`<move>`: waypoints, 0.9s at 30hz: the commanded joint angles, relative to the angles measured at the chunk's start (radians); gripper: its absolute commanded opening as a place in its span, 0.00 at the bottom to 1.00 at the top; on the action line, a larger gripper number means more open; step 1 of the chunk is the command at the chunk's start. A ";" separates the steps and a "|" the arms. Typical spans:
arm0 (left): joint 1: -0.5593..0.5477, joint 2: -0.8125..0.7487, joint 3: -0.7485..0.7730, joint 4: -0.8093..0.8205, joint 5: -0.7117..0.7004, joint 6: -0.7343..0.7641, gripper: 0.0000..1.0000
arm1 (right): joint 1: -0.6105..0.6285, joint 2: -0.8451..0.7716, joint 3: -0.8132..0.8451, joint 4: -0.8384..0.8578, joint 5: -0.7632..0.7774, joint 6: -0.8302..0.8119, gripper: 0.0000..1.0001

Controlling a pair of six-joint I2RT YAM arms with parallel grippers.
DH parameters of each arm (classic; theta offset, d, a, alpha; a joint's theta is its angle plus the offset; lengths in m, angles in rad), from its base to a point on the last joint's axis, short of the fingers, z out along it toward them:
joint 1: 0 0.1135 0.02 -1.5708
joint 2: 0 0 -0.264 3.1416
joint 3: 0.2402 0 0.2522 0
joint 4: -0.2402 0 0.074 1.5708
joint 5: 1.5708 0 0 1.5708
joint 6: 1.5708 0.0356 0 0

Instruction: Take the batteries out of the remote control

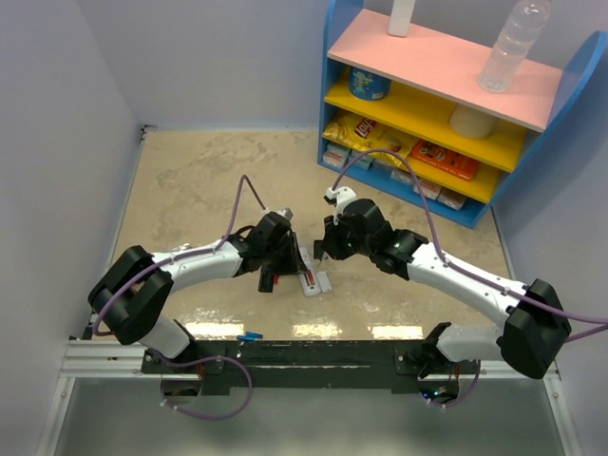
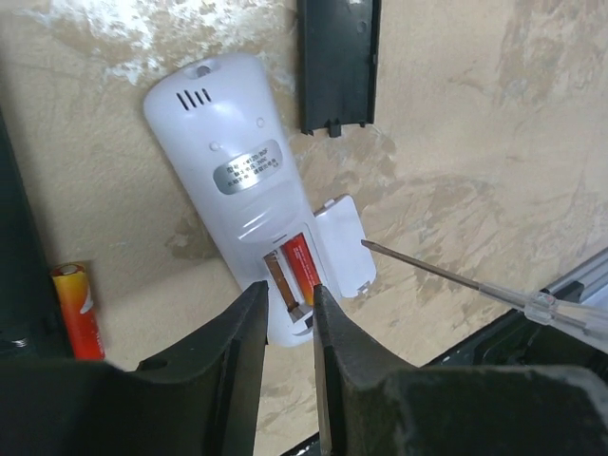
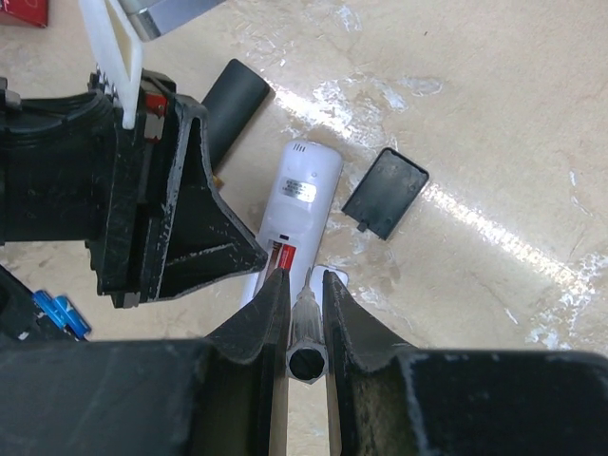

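The white remote control [image 2: 233,180] lies face down with its battery bay open. One orange-red battery [image 2: 302,266] sits in the right slot, and the left slot is bare. Another orange-red battery [image 2: 78,309] lies loose on the table to the left. My left gripper [image 2: 287,293] hovers just above the bay, narrowly open with nothing between its fingers. My right gripper [image 3: 304,277] is shut on a clear-handled screwdriver [image 3: 307,332], whose tip [image 2: 367,244] hovers near the white cover plate [image 2: 344,249]. In the top view both grippers [image 1: 270,275] [image 1: 324,249] meet over the remote [image 1: 312,279].
A black cover plate [image 3: 385,193] lies just beyond the remote, and a second black piece [image 3: 233,103] lies further left. Blue batteries [image 1: 249,336] rest near the table's front rail. A blue and yellow shelf unit [image 1: 446,114] with snacks stands at the back right.
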 commanded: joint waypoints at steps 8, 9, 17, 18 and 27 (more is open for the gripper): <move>0.051 0.050 0.104 -0.095 -0.049 0.048 0.30 | 0.004 -0.020 -0.060 0.134 -0.075 -0.020 0.00; 0.051 0.056 0.101 -0.095 -0.045 0.051 0.30 | 0.004 -0.018 -0.063 0.138 -0.075 -0.017 0.00; 0.051 0.080 0.074 -0.055 -0.026 0.053 0.30 | 0.004 0.006 -0.061 0.152 -0.078 -0.019 0.00; 0.051 0.083 0.071 -0.051 -0.025 0.054 0.30 | 0.004 0.013 -0.061 0.154 -0.079 -0.017 0.00; 0.050 0.108 0.060 -0.043 -0.019 0.056 0.30 | 0.004 0.033 -0.078 0.155 -0.089 -0.023 0.00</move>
